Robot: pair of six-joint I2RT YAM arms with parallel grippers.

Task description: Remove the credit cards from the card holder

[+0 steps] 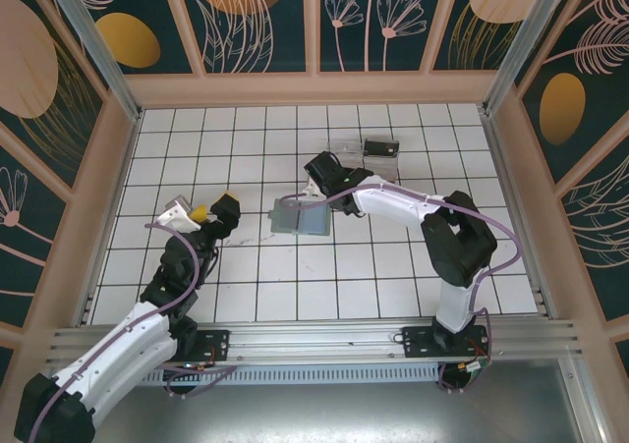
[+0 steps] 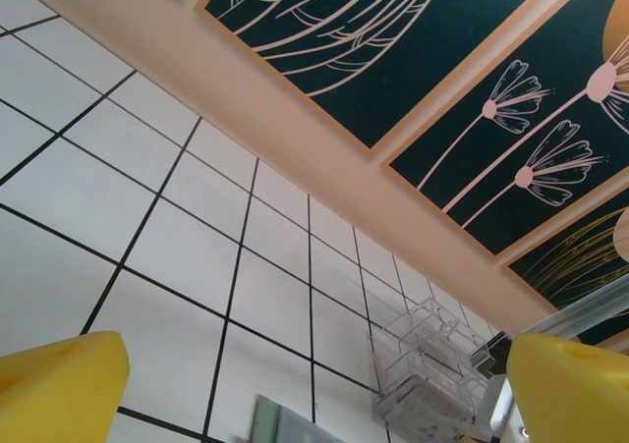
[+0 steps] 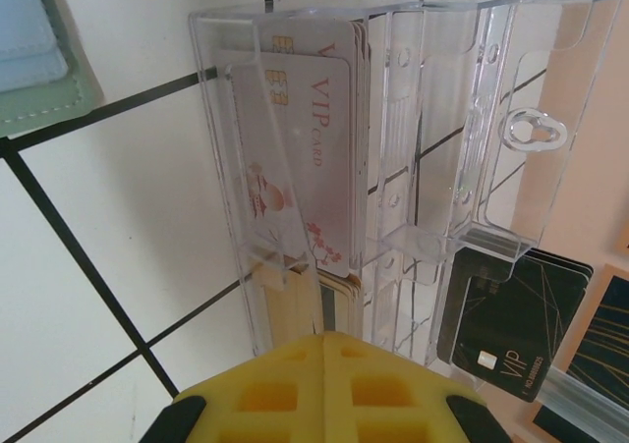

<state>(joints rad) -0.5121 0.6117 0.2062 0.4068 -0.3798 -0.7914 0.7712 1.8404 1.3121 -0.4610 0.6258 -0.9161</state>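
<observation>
**Shut right gripper [image 1: 319, 171] nearest the card holder [image 1: 300, 217]; open left gripper [image 1: 208, 210] off its left end**

Spread flat and open on the white tiled table [image 1: 393, 276]: the card holder, long axis running left to right with a slight tilt. Just past its far edge, toward the right end: the right gripper, yellow tips pressed together on nothing, hanging over the clear tray [image 3: 413, 168] that sits beyond that same edge. Off the card holder's left end, near but apart: the left gripper, pads [image 2: 59, 389] spread wide and empty, facing across that long axis. Judged closer: the right. Judged readier: the left, already apart though not lined up.

Soft and matte, grey-green, with pale stitching along the hem. Something pale blue on the inner face, card or pocket impossible to tell. Beyond the card holder, by contrast, rigid glossy plastic split into compartments, with white chip cards [image 3: 314, 168] standing on edge inside. Further beyond still, a dark card [image 3: 506, 325] with thin gilt lines.
</observation>
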